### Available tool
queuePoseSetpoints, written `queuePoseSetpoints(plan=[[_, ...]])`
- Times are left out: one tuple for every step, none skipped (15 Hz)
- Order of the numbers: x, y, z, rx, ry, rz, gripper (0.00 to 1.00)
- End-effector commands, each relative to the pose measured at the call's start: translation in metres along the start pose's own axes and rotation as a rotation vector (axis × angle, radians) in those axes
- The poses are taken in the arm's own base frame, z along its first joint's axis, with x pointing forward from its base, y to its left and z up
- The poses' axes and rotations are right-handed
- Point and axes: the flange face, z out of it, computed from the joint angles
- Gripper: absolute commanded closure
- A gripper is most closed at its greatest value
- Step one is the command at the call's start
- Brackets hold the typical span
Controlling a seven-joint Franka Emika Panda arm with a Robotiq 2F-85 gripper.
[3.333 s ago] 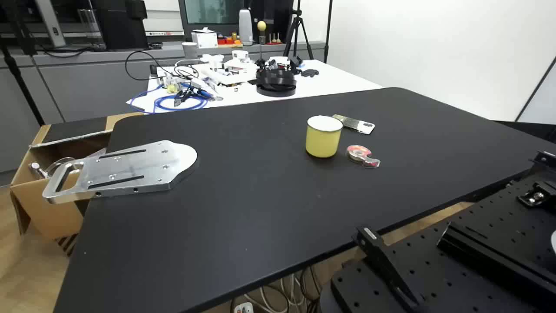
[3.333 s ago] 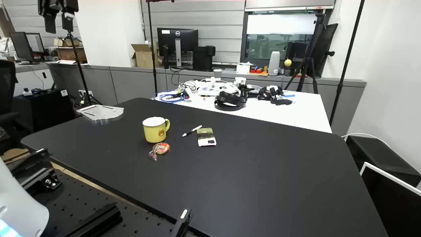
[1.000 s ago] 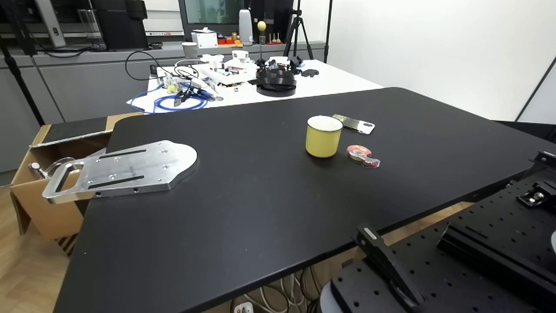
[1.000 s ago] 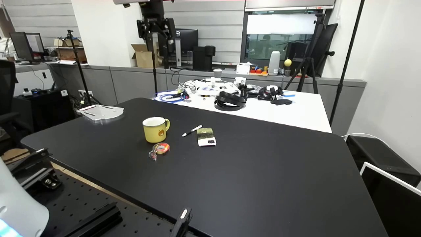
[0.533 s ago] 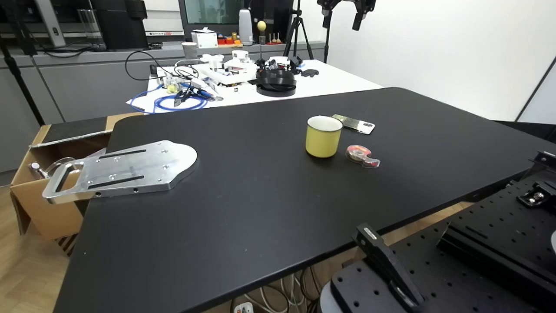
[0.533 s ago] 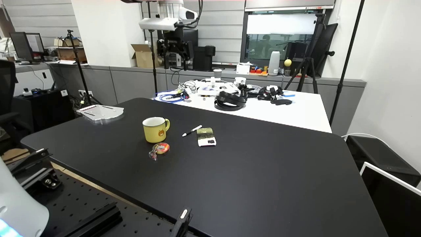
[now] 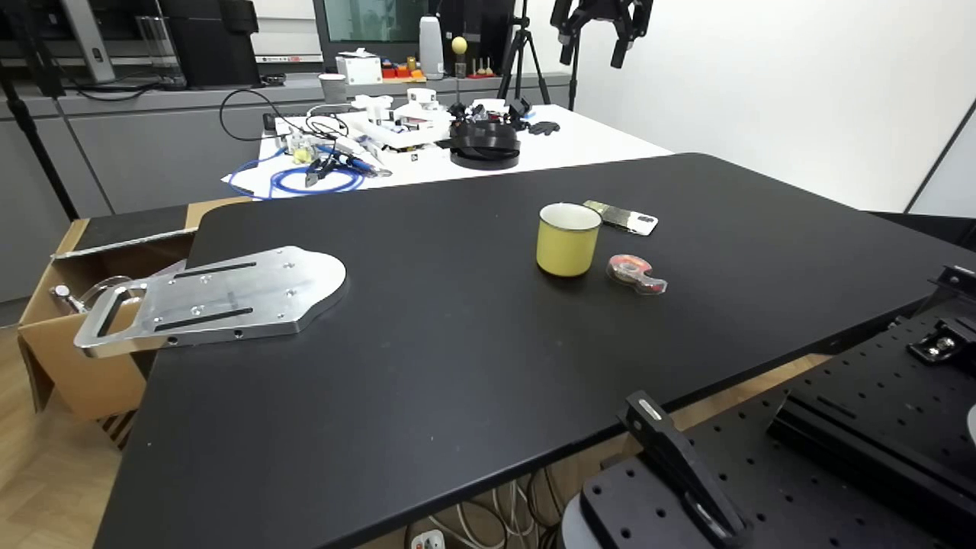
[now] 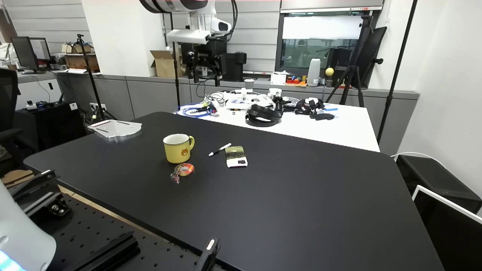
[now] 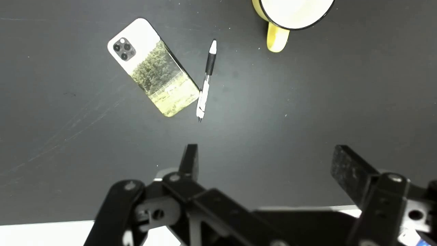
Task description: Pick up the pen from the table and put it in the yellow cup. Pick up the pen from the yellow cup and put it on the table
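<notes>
The pen (image 8: 220, 149), white with a dark grip, lies on the black table (image 8: 301, 195) in an exterior view. It also shows in the wrist view (image 9: 210, 64), above the left finger. The yellow cup stands upright in both exterior views (image 7: 566, 248) (image 8: 177, 150); its handle (image 9: 277, 39) and part of its white inside show at the top of the wrist view. My gripper (image 9: 266, 150) is open and empty, fingers wide apart. It hangs pointing down, high above the table, in both exterior views (image 7: 592, 58) (image 8: 206, 81). The cup mostly hides the pen in an exterior view.
A phone (image 9: 157, 68) lies right beside the pen, one corner at or nearly touching it. A tape dispenser (image 8: 183, 170) lies close to the cup. A metal plate (image 7: 229, 293) lies at the table's edge. A white table (image 8: 339, 128) with cables and gear stands behind.
My gripper has come into one exterior view, and moved right and then down in the view where it was at the upper left. The pen, cup and other things have not moved.
</notes>
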Motion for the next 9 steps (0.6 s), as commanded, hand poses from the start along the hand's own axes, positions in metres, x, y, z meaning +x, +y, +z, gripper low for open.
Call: queuePoseSetpoints(plan=[[0.0003, 0.0000, -0.0005, 0.000, 0.000, 0.000, 0.00], [0.0003, 0.0000, -0.0005, 0.000, 0.000, 0.000, 0.00], [0.0003, 0.0000, -0.0006, 0.000, 0.000, 0.001, 0.00], [0.0003, 0.0000, -0.0006, 0.001, 0.000, 0.001, 0.00], [0.0003, 0.0000, -0.0006, 0.001, 0.000, 0.001, 0.00], [0.0003, 0.0000, -0.0006, 0.001, 0.000, 0.001, 0.00], [0.0003, 0.0000, -0.0006, 0.002, 0.000, 0.002, 0.00], [0.0003, 0.0000, -0.0006, 0.002, 0.000, 0.003, 0.00], [0.0037, 0.0007, -0.0014, 0.003, 0.012, 0.021, 0.00]])
